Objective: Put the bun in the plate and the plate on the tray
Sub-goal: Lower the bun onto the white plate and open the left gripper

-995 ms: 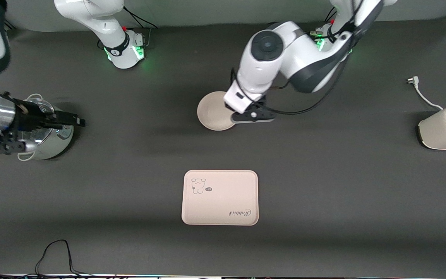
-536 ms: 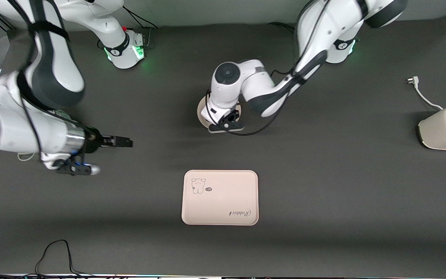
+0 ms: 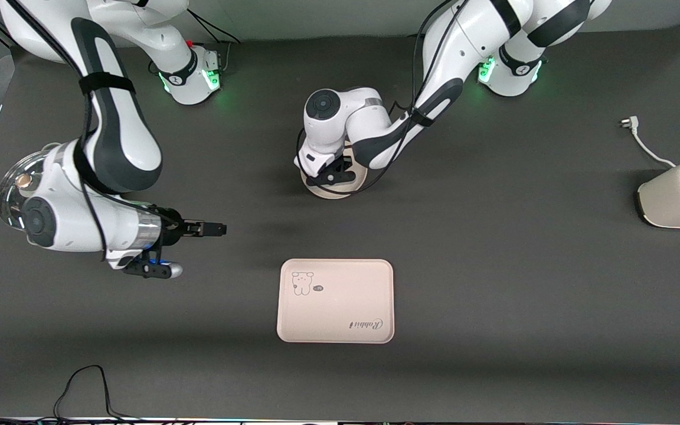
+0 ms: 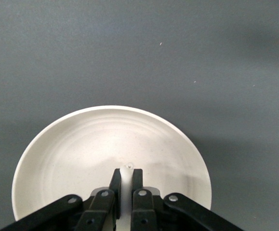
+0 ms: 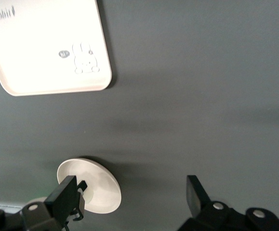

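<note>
The round cream plate point(image 3: 343, 190) lies on the table, farther from the front camera than the tray point(image 3: 335, 301). My left gripper point(image 3: 334, 176) is low over the plate, shut on a small white lump, the bun point(image 4: 128, 169), pinched between its fingertips; the plate point(image 4: 81, 154) fills the left wrist view under my left gripper point(image 4: 127, 177). My right gripper point(image 3: 219, 228) is open and empty over the bare table, between the pot and the tray. The right wrist view shows my right gripper point(image 5: 129, 195), the plate point(image 5: 100, 190) and the tray point(image 5: 43, 48).
A cream-white pot with a glass lid point(image 3: 15, 177) stands at the right arm's end, partly hidden by that arm. A cream toaster point(image 3: 679, 195) with its loose cord point(image 3: 641, 141) stands at the left arm's end.
My right arm has swung from the pot out toward the middle of the table. My left gripper has shifted from the plate's edge to over the plate.
</note>
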Tool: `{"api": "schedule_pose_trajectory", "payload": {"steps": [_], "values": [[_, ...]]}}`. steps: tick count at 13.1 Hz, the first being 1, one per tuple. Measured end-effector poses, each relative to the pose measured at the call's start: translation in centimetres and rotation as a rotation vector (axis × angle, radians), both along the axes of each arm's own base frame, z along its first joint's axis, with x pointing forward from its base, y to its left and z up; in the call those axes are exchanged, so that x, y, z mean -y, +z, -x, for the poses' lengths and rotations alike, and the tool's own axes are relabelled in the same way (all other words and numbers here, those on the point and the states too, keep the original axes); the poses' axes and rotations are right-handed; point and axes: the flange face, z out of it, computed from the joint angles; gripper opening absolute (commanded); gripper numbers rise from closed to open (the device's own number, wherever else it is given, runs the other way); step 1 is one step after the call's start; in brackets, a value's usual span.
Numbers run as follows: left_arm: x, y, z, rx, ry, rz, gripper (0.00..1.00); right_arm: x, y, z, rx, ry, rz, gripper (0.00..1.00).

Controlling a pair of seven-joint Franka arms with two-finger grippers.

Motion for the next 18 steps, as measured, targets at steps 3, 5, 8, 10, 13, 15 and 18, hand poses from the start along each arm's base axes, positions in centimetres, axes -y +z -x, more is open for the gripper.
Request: {"api": "schedule_pose_trajectory", "payload": {"steps": [3, 5, 8, 10, 13, 15, 18], "values": [[-0.4, -1.4, 0.2, 0.003, 0.007, 0.013, 0.6, -0.7, -1.9, 1.2, -0.038, 0.01, 0.006, 1.0], [-0.7, -2.2, 0.3, 0.001, 0.008, 0.013, 0.95, -1.5, -2.9, 2.0, -0.049, 0.005, -0.008, 1.0], [-0.8, -2.4, 0.4, 0.0, 0.007, 0.009, 0.99, -2.9, -4.3, 4.0, -0.037, -0.006, -0.023, 1.0], [-1.0, -2.5, 0.2, 0.001, 0.01, 0.005, 1.0, -3.8, -5.2, 5.4, -0.021, -0.004, -0.016, 1.0], [-1.3, -2.1, -0.3, 0.006, 0.014, -0.024, 1.0, -5.3, -6.2, 7.3, -0.013, -0.012, -0.033, 1.0], [-1.7, 0.4, -1.7, 0.037, 0.028, -0.046, 1.0, -6.2, -7.0, 8.6, 0.002, -0.013, -0.034, 1.0], [-4.1, 7.8, -5.5, 0.113, 0.034, -0.096, 1.0, -8.0, -8.1, 10.6, 0.013, -0.035, -0.062, 1.0]]}}
